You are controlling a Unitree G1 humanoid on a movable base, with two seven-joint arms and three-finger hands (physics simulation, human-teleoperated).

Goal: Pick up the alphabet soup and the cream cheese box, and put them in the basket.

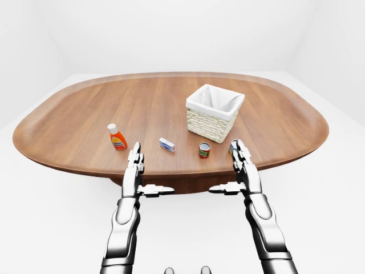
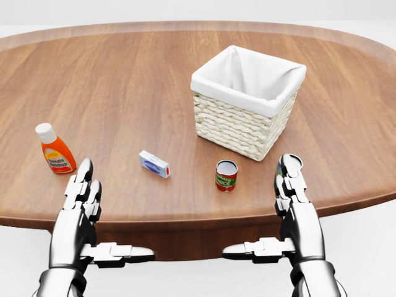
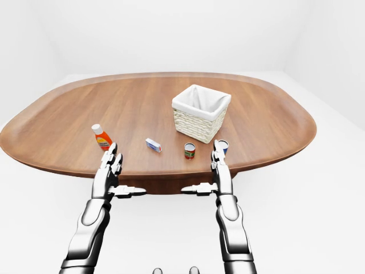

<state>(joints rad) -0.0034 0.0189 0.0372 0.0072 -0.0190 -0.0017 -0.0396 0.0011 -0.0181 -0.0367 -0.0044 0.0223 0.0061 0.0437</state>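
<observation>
- The desk (image 1: 80, 123), an oval of brown wood, shows whole only in the eye views, with white floor and walls around it; the head view cuts off its ends.
- The basket (image 2: 246, 102), woven and lined with white cloth, stands right of centre on the desk; the head view looks down onto the bare cloth inside.
- The left robot hand (image 2: 81, 201) and right robot hand (image 2: 292, 195) hover at the desk's near edge, fingers straight and apart, thumbs pointing toward each other, holding nothing. The eye views show both forearms; the head view crops them.
- A ketchup bottle (image 2: 55, 150) stands upright at the left, above the left robot hand.
- The tomato sauce can (image 2: 226, 175) stands upright just below the basket, between the two hands.
- The cream cheese box (image 2: 154, 164) lies flat, left of the can.
- A second can (image 3: 223, 146), with a blue side, shows in the right-eye view; the right robot hand's fingertips mostly hide it in the head view.
</observation>
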